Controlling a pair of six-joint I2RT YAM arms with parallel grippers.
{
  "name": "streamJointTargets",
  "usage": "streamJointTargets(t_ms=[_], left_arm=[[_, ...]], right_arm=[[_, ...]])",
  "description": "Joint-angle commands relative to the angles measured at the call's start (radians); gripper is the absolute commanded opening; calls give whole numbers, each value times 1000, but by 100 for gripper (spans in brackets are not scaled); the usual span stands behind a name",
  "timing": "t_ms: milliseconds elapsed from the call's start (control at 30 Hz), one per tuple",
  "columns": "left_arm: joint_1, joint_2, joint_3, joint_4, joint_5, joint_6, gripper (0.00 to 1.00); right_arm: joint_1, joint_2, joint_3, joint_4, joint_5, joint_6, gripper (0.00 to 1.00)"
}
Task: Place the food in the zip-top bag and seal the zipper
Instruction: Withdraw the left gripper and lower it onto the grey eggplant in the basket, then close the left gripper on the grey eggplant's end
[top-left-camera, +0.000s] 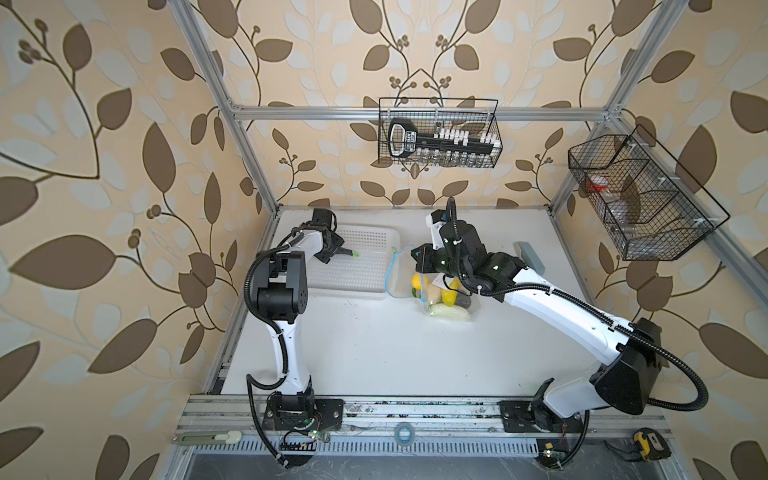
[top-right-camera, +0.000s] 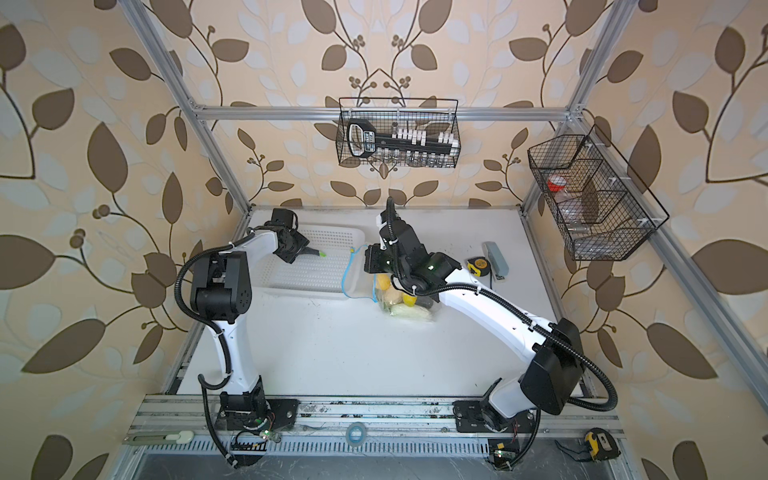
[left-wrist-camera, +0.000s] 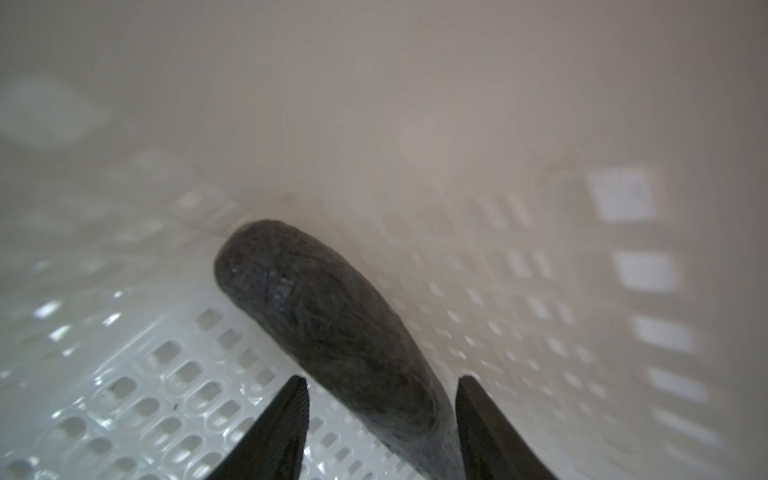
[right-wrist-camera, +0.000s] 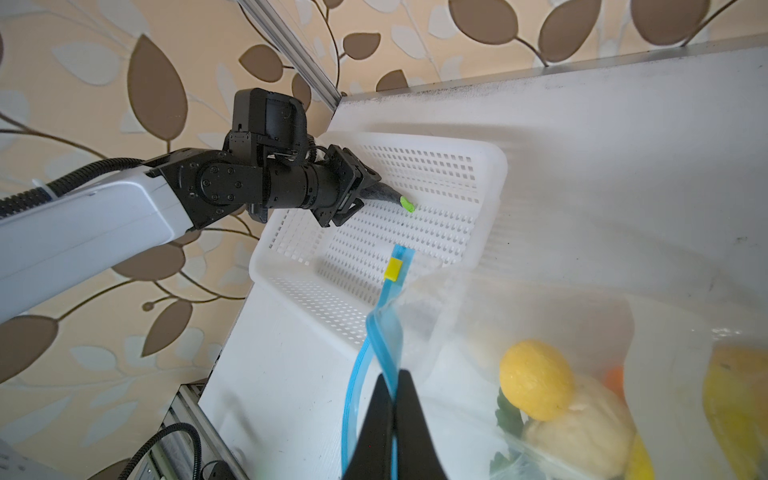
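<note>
left jaws are sitting apart inside the basket (top-left-camera: 362, 228), straddling the eggplant (left-wrist-camera: 332, 328); a gap is showing on one side, so not clamping. eggplant is lying low in the basket, green tip pointing away from the wrist. right jaws are pressing together on the zipper (right-wrist-camera: 376, 332), holding the bag (right-wrist-camera: 457, 328) mouth up. bag is resting on the bench (top-left-camera: 374, 357) just beside the basket, lemon (right-wrist-camera: 536, 384) showing inside.
</note>
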Motion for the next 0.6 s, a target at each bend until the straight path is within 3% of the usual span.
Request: streamJointTargets(t_ms=[0,300,567], left_arm=[[8,20,40,-23,19,9,55],[8,49,48,-30,39,23,43],[8,-38,-10,-21,34,54,35]], right_arm=[[8,13,2,0,2,2,0],[9,6,20,-17,13,-4,0],[14,0,36,-25,17,-5,0]])
